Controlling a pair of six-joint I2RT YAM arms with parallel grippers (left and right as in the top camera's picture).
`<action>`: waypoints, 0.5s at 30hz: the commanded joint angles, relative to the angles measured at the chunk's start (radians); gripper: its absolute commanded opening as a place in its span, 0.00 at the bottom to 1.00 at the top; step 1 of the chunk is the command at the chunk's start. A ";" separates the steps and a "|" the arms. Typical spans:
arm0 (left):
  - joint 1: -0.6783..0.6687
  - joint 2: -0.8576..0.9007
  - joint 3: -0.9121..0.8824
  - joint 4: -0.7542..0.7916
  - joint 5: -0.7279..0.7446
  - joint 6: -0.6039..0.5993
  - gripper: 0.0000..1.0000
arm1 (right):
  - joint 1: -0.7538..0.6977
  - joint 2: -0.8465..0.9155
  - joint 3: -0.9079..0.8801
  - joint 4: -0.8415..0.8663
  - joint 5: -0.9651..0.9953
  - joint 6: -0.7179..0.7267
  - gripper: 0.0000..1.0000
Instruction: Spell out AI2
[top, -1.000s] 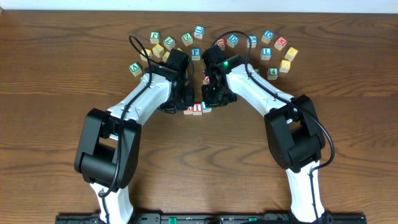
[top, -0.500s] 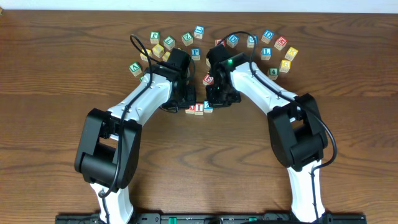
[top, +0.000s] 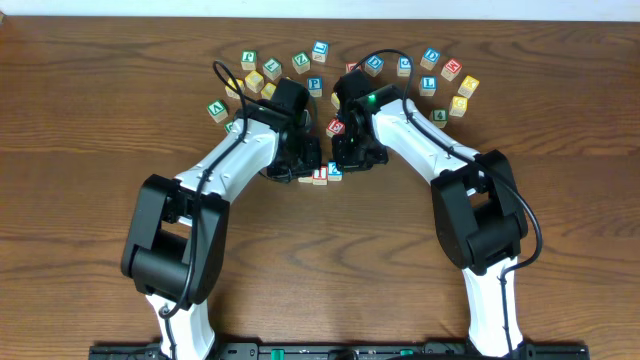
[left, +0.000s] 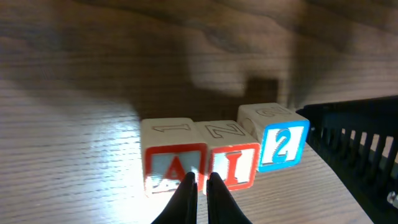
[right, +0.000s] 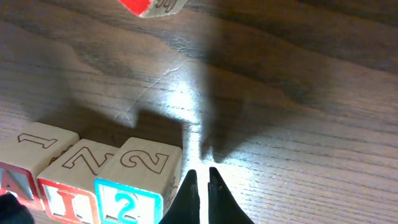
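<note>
Three wooden cubes stand side by side on the table: the red A (left: 175, 167), the red I (left: 234, 165) and the blue 2 (left: 283, 144). The 2 is turned a little and sits slightly behind the other two. From above they form a short row: A (top: 304, 179), I (top: 319, 176), 2 (top: 334, 171). My left gripper (left: 200, 178) is shut and empty, its tips just in front of the seam between A and I. My right gripper (right: 200, 175) is shut and empty, right beside the 2 (right: 138, 179).
Several other letter blocks lie in an arc at the back, from a green one (top: 217, 110) on the left to yellow ones (top: 459, 105) on the right. A red block (top: 336, 127) lies close behind the row, beside the right arm (top: 400, 125).
The right arm has shifted a little to the right, uncovering more of the red block behind the row. The left arm has edged slightly. The three cubes stay in their row.
</note>
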 joint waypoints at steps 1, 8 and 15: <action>-0.016 0.007 -0.006 0.001 0.013 -0.011 0.08 | -0.015 -0.027 0.018 -0.002 -0.007 -0.019 0.02; 0.028 -0.048 0.083 -0.073 0.003 0.103 0.08 | -0.023 -0.042 0.046 -0.015 0.002 -0.034 0.03; 0.100 -0.123 0.091 -0.086 -0.178 0.175 0.08 | -0.014 -0.048 0.047 0.069 0.003 -0.049 0.05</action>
